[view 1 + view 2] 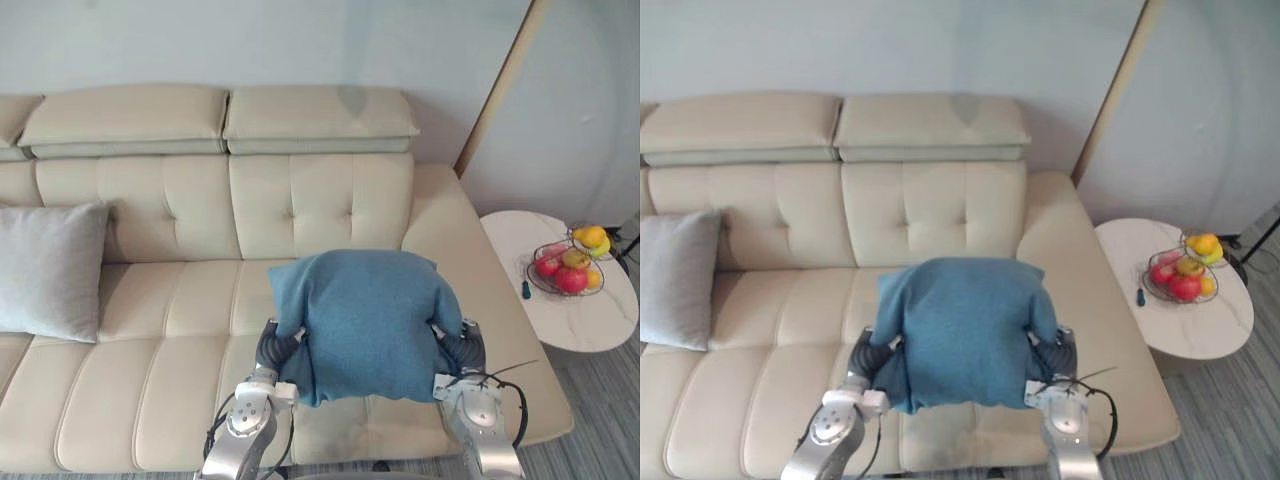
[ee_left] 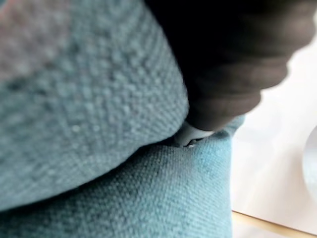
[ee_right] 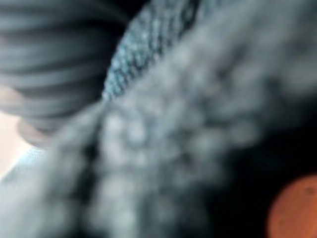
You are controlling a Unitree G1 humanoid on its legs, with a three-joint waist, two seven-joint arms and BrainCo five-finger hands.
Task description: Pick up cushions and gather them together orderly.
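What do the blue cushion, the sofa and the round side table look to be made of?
The blue cushion: coarse woven fabric, matte; the weave shows in the left wrist view. The sofa: smooth cream leather or imitation, tufted, slightly glossy. The side table: white top with faint veining, perhaps marble or a lookalike.

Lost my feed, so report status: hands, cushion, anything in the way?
Left robot hand and right robot hand flank blue fabric cushion over cream leather sofa. Grey fabric cushion leans at sofa's left end.
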